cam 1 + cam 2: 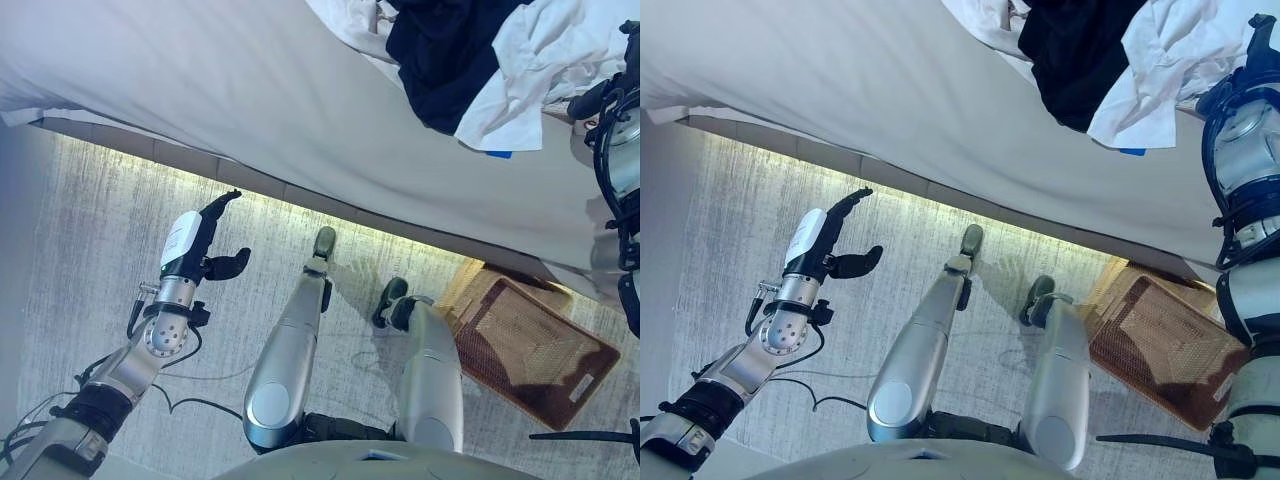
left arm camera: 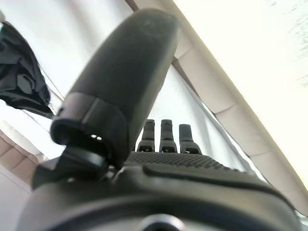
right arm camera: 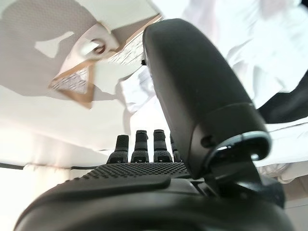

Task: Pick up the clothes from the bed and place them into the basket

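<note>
A pile of clothes lies on the bed at the far right: a dark navy garment (image 1: 445, 60) with white garments (image 1: 530, 70) around it. The bed (image 1: 250, 90) has a pale grey sheet. A brown woven basket (image 1: 535, 350) stands on the floor by the bed's edge, at the right. My right hand (image 3: 139, 178) is open with straight fingers, held close over the white clothes (image 3: 269, 57), with the dark garment (image 3: 288, 103) beside it. My left hand (image 1: 205, 245) is open and empty above the floor, just short of the bed's edge.
The bed's edge (image 1: 300, 195) runs slantwise across the view, with a lit strip of grey carpet (image 1: 90, 230) under it. A small blue thing (image 1: 498, 153) shows at the edge of the clothes pile.
</note>
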### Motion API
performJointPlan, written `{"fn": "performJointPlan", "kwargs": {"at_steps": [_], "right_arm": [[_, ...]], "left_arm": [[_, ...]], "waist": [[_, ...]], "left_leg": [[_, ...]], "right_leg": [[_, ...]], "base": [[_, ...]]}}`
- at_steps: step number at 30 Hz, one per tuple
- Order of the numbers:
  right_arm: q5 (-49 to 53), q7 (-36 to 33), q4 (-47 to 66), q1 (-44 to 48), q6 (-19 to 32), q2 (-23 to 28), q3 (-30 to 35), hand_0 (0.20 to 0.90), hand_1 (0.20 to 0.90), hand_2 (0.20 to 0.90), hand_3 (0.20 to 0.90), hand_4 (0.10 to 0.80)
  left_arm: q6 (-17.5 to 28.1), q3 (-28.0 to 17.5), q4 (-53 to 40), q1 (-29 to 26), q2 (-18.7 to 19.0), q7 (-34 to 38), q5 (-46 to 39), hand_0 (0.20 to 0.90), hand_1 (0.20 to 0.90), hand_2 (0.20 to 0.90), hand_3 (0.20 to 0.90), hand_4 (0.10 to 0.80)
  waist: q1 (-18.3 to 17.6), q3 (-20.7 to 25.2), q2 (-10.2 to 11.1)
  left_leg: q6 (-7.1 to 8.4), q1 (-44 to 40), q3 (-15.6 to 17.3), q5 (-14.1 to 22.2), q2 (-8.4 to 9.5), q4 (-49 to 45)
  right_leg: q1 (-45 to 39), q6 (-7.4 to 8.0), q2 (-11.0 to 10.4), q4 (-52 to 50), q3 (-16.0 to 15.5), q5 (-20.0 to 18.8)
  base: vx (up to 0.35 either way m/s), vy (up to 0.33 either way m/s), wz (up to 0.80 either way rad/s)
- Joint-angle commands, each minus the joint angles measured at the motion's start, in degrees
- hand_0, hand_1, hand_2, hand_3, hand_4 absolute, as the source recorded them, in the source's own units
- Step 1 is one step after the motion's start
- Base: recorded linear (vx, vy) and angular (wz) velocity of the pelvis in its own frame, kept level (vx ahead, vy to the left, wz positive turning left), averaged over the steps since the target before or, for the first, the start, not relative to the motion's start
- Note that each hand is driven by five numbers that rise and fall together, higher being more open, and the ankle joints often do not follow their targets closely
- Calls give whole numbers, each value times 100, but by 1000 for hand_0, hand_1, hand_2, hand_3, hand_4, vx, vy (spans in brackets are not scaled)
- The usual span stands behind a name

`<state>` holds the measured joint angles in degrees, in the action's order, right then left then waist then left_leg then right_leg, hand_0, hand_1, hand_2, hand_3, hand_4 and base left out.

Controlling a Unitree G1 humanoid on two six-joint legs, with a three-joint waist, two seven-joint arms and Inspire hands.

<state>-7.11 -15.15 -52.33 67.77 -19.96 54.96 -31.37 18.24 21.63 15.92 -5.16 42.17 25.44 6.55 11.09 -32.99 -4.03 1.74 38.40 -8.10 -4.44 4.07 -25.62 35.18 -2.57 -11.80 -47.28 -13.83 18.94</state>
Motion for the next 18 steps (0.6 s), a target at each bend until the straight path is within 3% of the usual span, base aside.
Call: {"fn": "performJointPlan", "kwargs": {"at_steps": [1,10,18], "right_arm": [[75,-544,192,571,134,639,-199,900,900,900,900,800],[250,-389,92,959,250,572,-304,900,900,900,900,800],[358,-184,48,937,203,376,-367,900,900,900,900,800]], "left_arm": [[350,-403,-597,220,78,154,-39,900,900,900,900,800],[349,-476,-891,314,208,119,19,900,900,900,900,800],[533,-591,-937,423,257,187,95,900,900,900,900,800]], "waist": [[166,320,-121],[323,320,-193],[447,320,-223]], "left_leg": [[-319,223,398,1738,-311,-1753],[-411,975,310,1800,-249,-2403],[-541,1737,198,2092,-35,-3345]], "right_leg": [[351,37,107,238,-100,-572],[1064,-117,108,-555,-143,-306],[1739,-182,67,-1276,-163,-96]], "base": [[-10,-100,19],[-4,-91,21],[-13,-38,5]]}}
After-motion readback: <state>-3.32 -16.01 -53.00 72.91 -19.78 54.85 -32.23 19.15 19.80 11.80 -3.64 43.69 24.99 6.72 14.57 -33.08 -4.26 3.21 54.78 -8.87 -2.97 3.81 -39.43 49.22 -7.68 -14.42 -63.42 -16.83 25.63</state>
